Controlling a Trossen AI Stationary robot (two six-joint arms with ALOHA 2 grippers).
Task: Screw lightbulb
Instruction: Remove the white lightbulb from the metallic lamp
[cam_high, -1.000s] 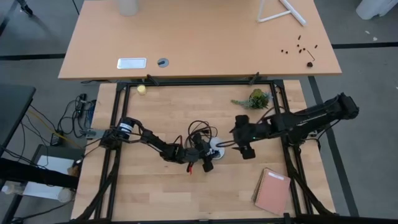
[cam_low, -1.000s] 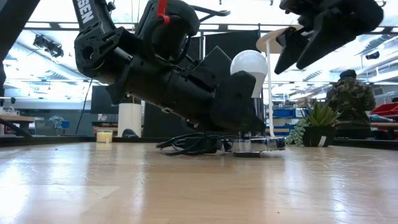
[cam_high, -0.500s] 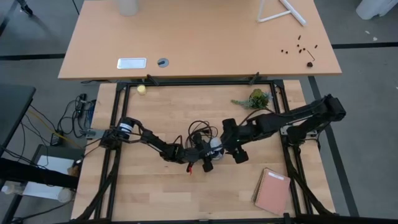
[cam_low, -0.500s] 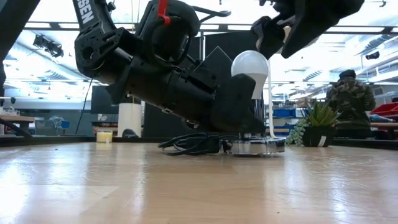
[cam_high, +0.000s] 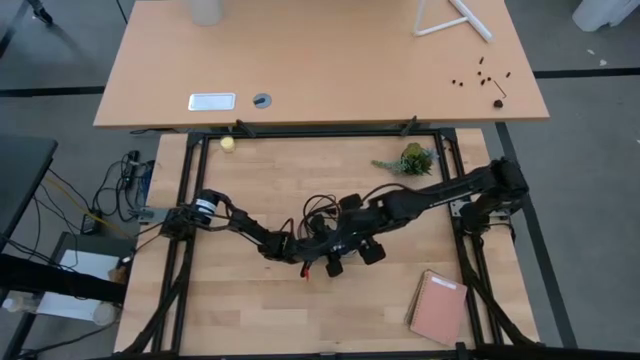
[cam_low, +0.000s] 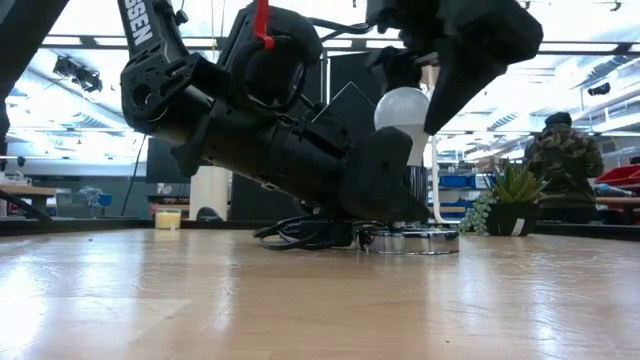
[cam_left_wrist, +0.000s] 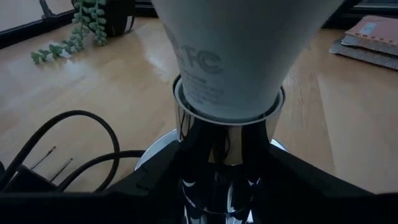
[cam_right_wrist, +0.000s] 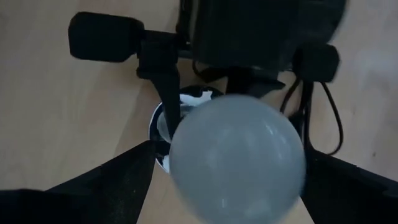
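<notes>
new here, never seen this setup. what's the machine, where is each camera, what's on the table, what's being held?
It is a robot with two dark arms, each ending in a two-finger claw, working at a wooden table. One camera looks straight down, one sits at table height, and one rides on each wrist.

On the table are a round silver socket with a black cord, a small plant, a pinkish notebook and a small yellow candle.

The white lightbulb stands upright in the socket. The left claw appears to grip the socket's shiny stem just under the bulb. The right claw is over the bulb from above, open, with a finger on each side; whether they touch it is unclear.
</notes>
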